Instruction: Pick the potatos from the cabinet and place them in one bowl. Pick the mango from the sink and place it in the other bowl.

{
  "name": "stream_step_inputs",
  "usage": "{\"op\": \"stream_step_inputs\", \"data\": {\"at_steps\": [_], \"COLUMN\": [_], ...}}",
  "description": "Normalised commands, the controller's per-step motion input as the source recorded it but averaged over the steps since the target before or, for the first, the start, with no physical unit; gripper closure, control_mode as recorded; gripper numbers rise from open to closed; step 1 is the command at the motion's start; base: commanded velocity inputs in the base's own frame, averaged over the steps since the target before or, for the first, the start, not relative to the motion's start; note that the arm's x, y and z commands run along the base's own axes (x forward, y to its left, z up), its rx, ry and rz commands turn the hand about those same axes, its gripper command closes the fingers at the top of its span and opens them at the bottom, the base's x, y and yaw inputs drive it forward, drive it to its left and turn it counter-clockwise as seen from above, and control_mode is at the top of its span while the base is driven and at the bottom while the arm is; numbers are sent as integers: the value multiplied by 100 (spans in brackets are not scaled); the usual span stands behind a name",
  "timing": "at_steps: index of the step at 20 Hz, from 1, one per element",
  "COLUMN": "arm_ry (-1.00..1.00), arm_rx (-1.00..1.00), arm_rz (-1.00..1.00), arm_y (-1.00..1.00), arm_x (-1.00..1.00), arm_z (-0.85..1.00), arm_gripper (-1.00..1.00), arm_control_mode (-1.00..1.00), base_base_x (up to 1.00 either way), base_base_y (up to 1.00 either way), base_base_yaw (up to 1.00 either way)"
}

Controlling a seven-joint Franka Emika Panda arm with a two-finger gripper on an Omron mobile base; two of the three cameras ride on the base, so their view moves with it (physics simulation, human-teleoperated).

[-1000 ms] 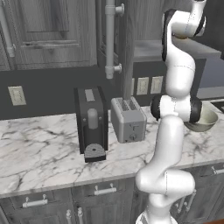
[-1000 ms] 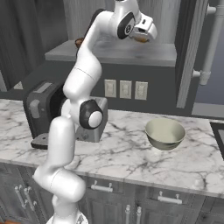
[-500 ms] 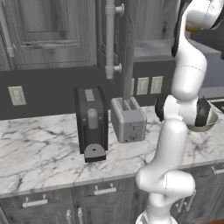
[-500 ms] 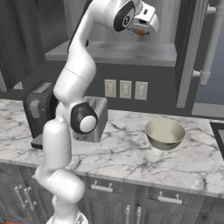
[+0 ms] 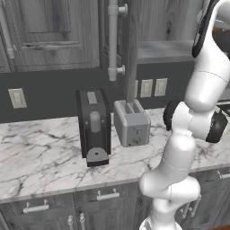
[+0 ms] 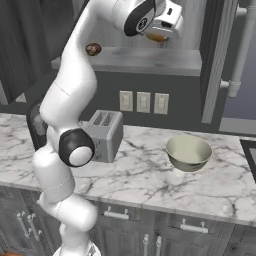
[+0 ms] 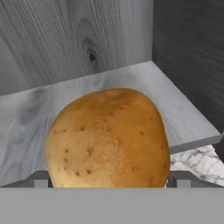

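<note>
The tall dark grey wood-grain cabinet (image 6: 150,30) stands open above a white marble counter (image 6: 150,175), its pale grey inner shelf (image 7: 109,96) carrying the work. On the counter sit a silver two-slot toaster (image 6: 102,134) and the round pale beige bowl (image 6: 189,152), well apart. The white arm's two-finger gripper (image 6: 159,34) is raised at shelf level, with an orange-brown speckled potato (image 7: 107,138) between its jaws, apparently clamped. A second brown potato (image 6: 92,49) rests at the shelf's left end. To do this step well, the held potato should clear the shelf edge before descending, then be released low over the beige bowl's centre.
</note>
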Motion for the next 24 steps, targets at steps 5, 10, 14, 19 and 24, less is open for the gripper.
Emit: {"op": "stream_step_inputs", "data": {"at_steps": [5, 10, 14, 19, 24], "arm_ry": [-12, -7, -4, -2, -1], "arm_rx": [-9, -9, -8, -7, -3], "arm_rz": [9, 10, 10, 9, 8], "arm_y": [27, 30, 29, 26, 15], "arm_x": [-80, -68, -56, -44, -28], "arm_z": [-63, -71, -67, -66, -57], "arm_gripper": [100, 100, 100, 100, 100], "arm_control_mode": [-100, -100, -100, -100, -100], "base_base_x": [0, 0, 0, 0, 0], "base_base_y": [0, 0, 0, 0, 0], "base_base_yaw": [0, 0, 0, 0, 0]}}
